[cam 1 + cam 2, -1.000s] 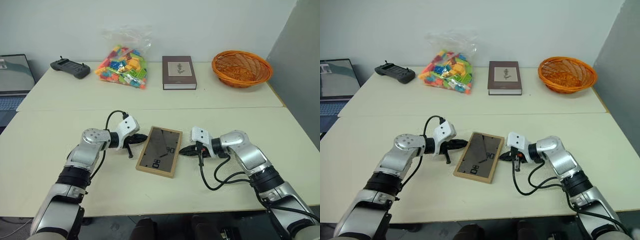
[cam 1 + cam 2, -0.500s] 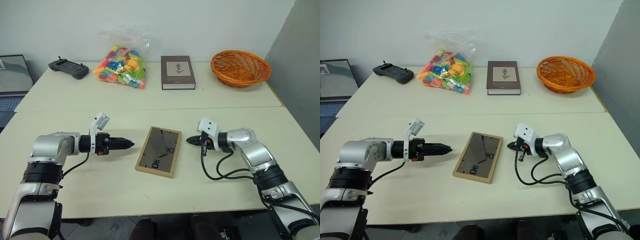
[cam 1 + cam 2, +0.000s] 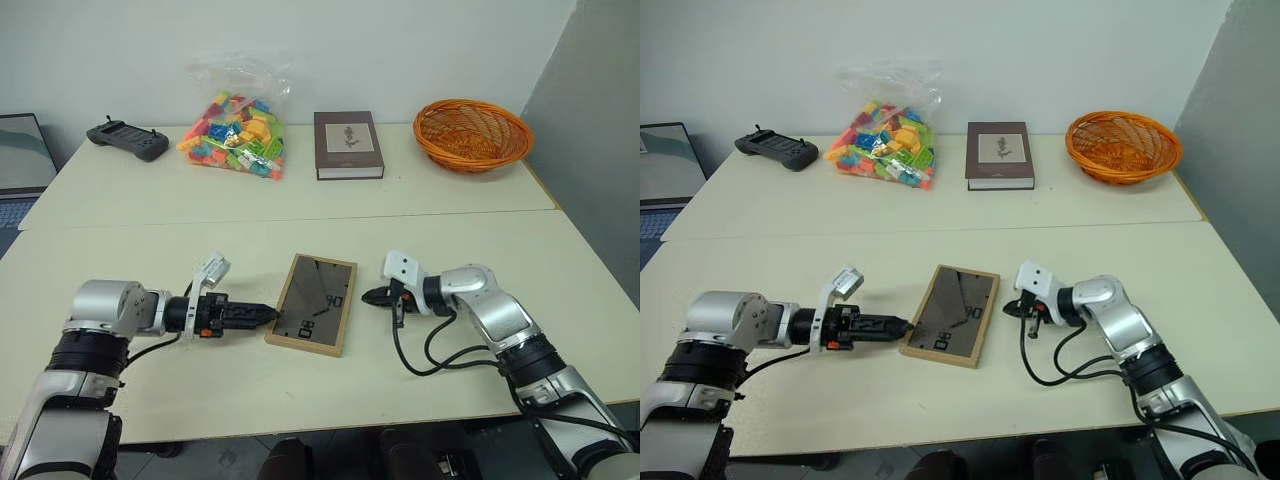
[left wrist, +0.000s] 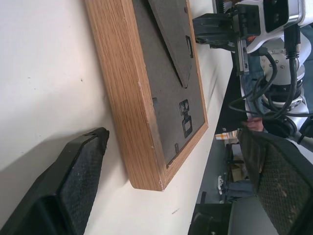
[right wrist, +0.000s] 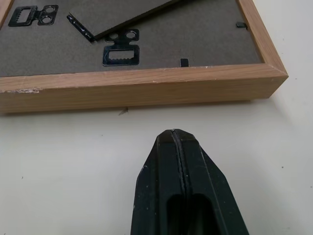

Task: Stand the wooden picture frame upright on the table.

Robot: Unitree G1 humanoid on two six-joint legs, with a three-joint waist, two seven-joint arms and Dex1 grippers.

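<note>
Wooden picture frame (image 3: 313, 317) lies flat, back up, near front of table (image 3: 420, 200). Left gripper (image 3: 262, 315) spread wide at frame's left near corner, grasping nothing. Right gripper (image 3: 371, 296) clenched, empty, just beside right edge. Bare tabletop all around frame.

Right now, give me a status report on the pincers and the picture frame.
Left pincer open at frame's near-left corner. Right pincer shut, just off its right edge. Wooden picture frame flat, back up, on the table. Nothing in the way.
</note>
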